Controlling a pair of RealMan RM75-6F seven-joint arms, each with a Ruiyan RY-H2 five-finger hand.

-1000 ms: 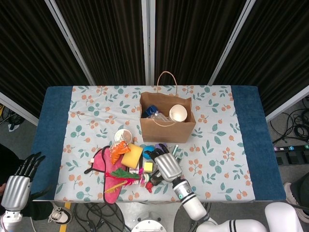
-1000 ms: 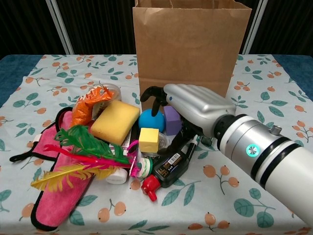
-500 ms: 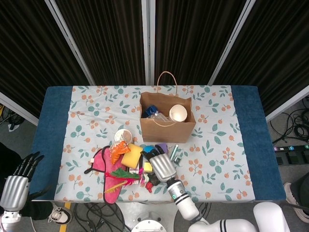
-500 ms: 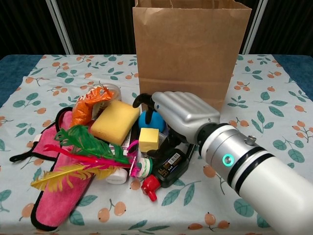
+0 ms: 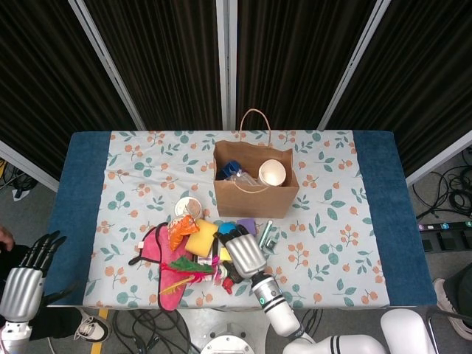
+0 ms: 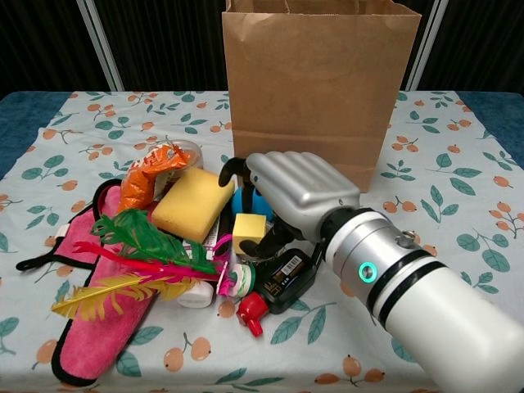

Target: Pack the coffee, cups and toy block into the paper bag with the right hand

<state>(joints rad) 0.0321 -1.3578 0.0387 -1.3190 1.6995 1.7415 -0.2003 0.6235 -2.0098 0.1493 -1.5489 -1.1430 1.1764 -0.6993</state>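
The brown paper bag (image 5: 256, 190) (image 6: 319, 82) stands open at mid-table, with a white cup (image 5: 271, 172) and a blue coffee pack (image 5: 231, 169) inside. A second cup (image 5: 187, 207) lies at the pile's far left edge. My right hand (image 5: 245, 253) (image 6: 299, 192) arches over the pile in front of the bag. Its fingers are spread above a small yellow toy block (image 6: 249, 228) and a blue ball (image 6: 241, 201), and its thumb is beside the block. Nothing is lifted. A purple block (image 5: 246, 226) shows only in the head view. My left hand (image 5: 26, 276) hangs open off the table's left edge.
The pile also holds a yellow sponge (image 6: 193, 203), an orange wrapper (image 6: 151, 176), a pink cloth (image 6: 98, 327) with coloured feathers (image 6: 139, 262), and a black bottle with a red cap (image 6: 282, 282). The flowered tablecloth (image 5: 332, 221) covers the table.
My right hand has moved slightly left and down over the pile. The purple block is now hidden in the chest view.
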